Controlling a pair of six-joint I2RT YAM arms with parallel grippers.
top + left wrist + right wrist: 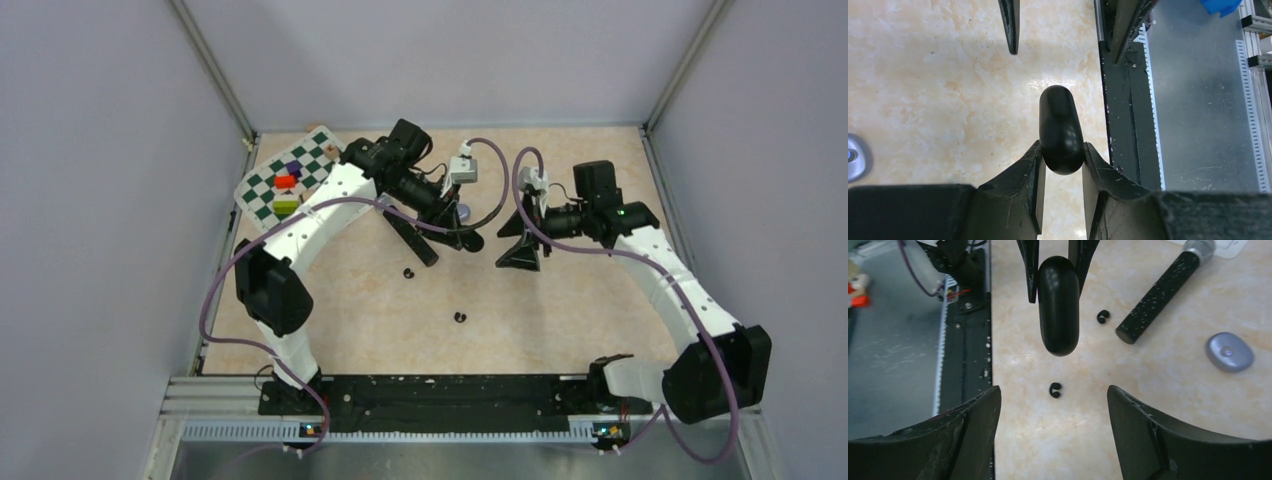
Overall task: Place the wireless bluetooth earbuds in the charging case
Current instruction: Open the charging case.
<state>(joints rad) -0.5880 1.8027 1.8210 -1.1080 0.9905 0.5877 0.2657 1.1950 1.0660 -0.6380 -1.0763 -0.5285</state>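
My left gripper (1062,148) is shut on a closed black oval charging case (1061,129) and holds it above the table, as the top view shows (468,240). The case also shows in the right wrist view (1059,305). My right gripper (1053,412) is open and empty, facing the case from close by (518,246). Two black earbuds lie on the table, one below my right gripper (1055,390) (460,318), and one nearer the microphone (1103,316) (408,272). A closed pale purple case (1229,352) (855,158) lies nearby. No purple earbuds are in view.
A long black microphone (1158,294) with a silver head lies by the purple case (462,212). A green-and-white checkered board (262,190) with coloured blocks sits at the back left. The black base rail (430,390) runs along the near edge.
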